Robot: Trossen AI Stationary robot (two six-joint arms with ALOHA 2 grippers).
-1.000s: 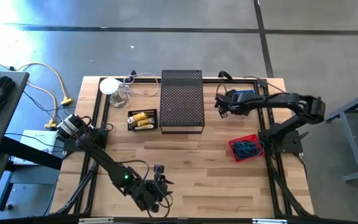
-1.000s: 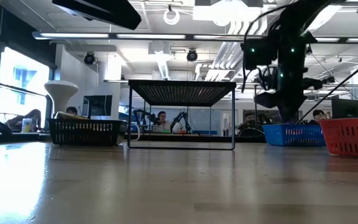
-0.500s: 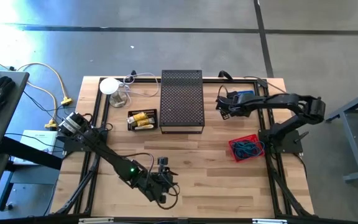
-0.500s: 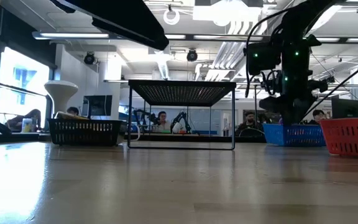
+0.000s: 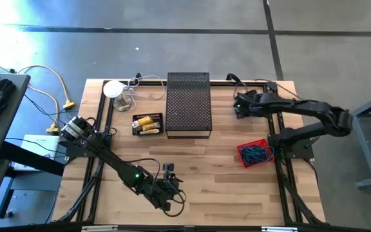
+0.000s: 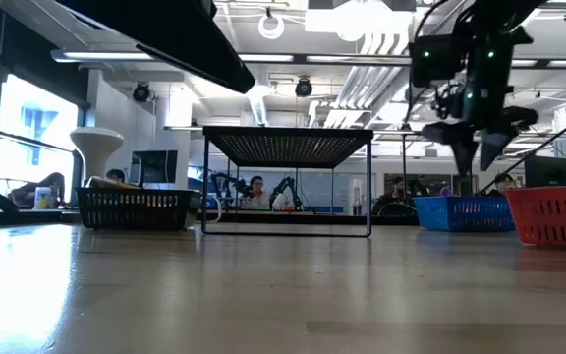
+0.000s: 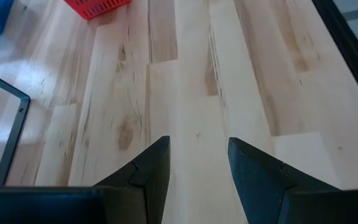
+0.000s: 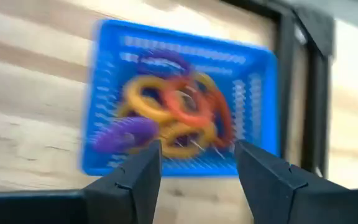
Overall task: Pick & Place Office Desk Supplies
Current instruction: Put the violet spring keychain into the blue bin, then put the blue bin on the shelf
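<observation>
The left gripper (image 5: 168,173) hangs open and empty over bare table (image 5: 198,187) at the near edge. Farther back, the right gripper (image 8: 197,163), fingers spread and empty, hovers above the blue basket (image 8: 263,87), where purple, orange and yellow loops (image 8: 166,112) lie heaped just beyond its fingertips.

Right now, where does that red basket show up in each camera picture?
High view: red basket at right, near the right arm's base.
Low view: far right edge, beside the blue basket.
Left wrist view: a corner at the top.
Right wrist view: not in it.
Shared landmark: the blue basket.
</observation>
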